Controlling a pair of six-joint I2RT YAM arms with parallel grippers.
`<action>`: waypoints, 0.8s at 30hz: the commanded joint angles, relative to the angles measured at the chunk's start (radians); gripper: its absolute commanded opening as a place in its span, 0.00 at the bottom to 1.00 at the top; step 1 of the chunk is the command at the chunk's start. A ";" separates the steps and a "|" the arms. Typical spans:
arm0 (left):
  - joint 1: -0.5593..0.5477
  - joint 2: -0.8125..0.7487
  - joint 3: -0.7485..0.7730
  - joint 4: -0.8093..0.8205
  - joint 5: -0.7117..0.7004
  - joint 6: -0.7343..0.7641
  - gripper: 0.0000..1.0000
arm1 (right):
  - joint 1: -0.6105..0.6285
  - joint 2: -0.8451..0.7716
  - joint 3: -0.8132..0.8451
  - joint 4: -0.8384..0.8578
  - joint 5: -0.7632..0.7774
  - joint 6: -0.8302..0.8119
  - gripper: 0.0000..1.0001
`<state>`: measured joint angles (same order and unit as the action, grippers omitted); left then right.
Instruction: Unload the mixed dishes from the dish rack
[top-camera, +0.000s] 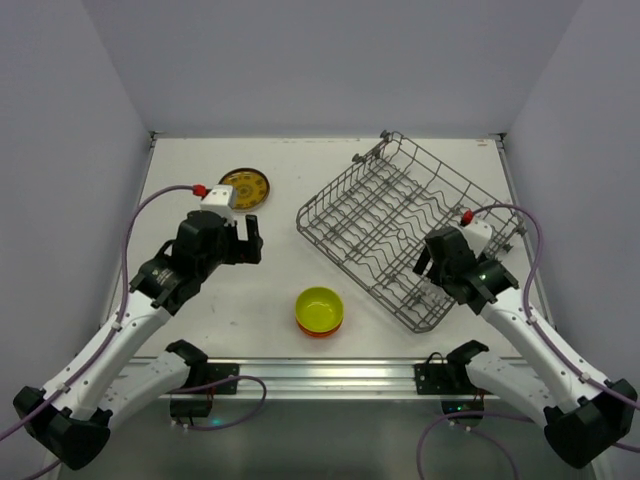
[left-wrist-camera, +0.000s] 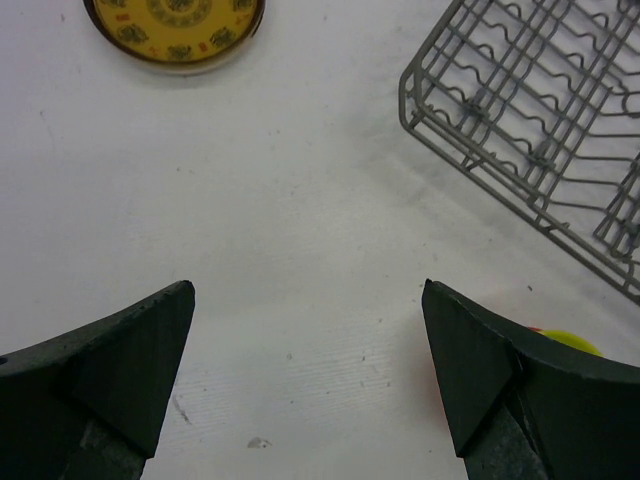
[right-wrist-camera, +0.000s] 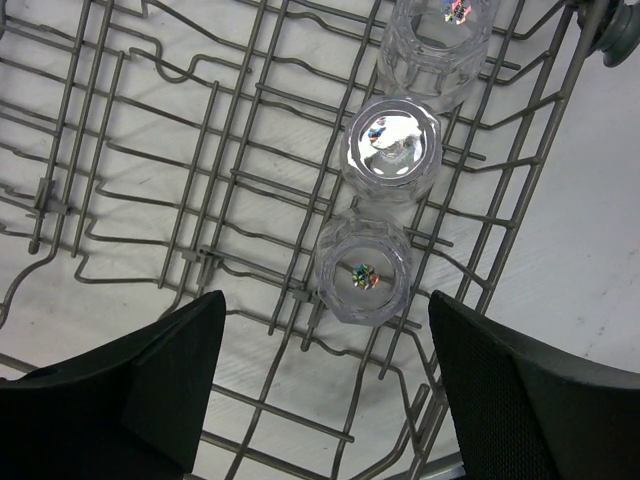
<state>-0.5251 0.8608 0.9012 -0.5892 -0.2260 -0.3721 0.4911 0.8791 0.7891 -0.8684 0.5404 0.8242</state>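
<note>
Dish rack (top-camera: 360, 270) sits on the right half of my white table (top-camera: 270, 290), with pale walls (top-camera: 300, 60) on three sides. Its long axis slants from far centre toward my near right. Well left lies the patterned plate (top-camera: 244, 189). Near the front edge a yellow-green bowl (top-camera: 319, 305) nests on an orange bowl (top-camera: 320, 331). Three clear glasses (right-wrist-camera: 363, 270) line the rack's right side beneath my right gripper (right-wrist-camera: 318, 312), jaws apart. My left gripper (left-wrist-camera: 306, 295) hangs wide open over bare table.
</note>
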 joint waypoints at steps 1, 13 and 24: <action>-0.003 -0.034 -0.057 0.034 0.000 0.032 1.00 | -0.009 0.030 -0.010 0.063 0.050 0.059 0.83; -0.006 -0.071 -0.073 0.045 0.017 0.029 1.00 | -0.026 0.098 -0.096 0.123 0.044 0.099 0.75; -0.009 -0.080 -0.077 0.052 0.031 0.030 1.00 | -0.068 0.133 -0.099 0.124 0.017 0.108 0.71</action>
<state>-0.5255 0.7918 0.8261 -0.5831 -0.2085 -0.3721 0.4358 1.0077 0.6945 -0.7734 0.5526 0.8948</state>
